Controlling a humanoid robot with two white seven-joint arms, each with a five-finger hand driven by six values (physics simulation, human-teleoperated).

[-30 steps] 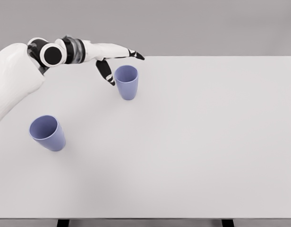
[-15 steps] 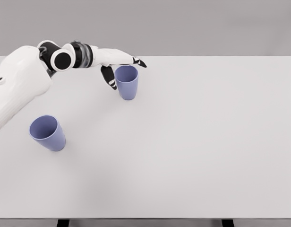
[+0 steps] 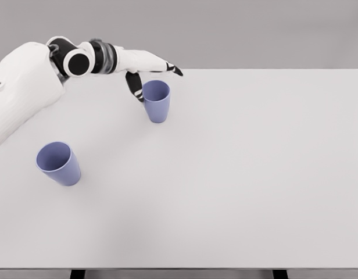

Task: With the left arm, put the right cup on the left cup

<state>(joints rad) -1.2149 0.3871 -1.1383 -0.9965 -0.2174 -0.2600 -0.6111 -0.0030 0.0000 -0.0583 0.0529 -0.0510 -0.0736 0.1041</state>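
Observation:
Two blue-violet cups stand upright on the white table. The right cup is at the back, left of the middle. The left cup stands nearer, close to the table's left edge. My left hand reaches in from the upper left and hovers at the right cup's rim. Its thumb hangs down beside the cup's left wall, and its fingers stretch past the far rim. The hand is open and holds nothing. The right arm is out of view.
My left upper arm and shoulder fill the upper left corner, above the left cup. The table's far edge runs just behind the hand.
The left hand moved right, closer to the right cup, then lifted slightly at its rim. Both cups have stayed in place.

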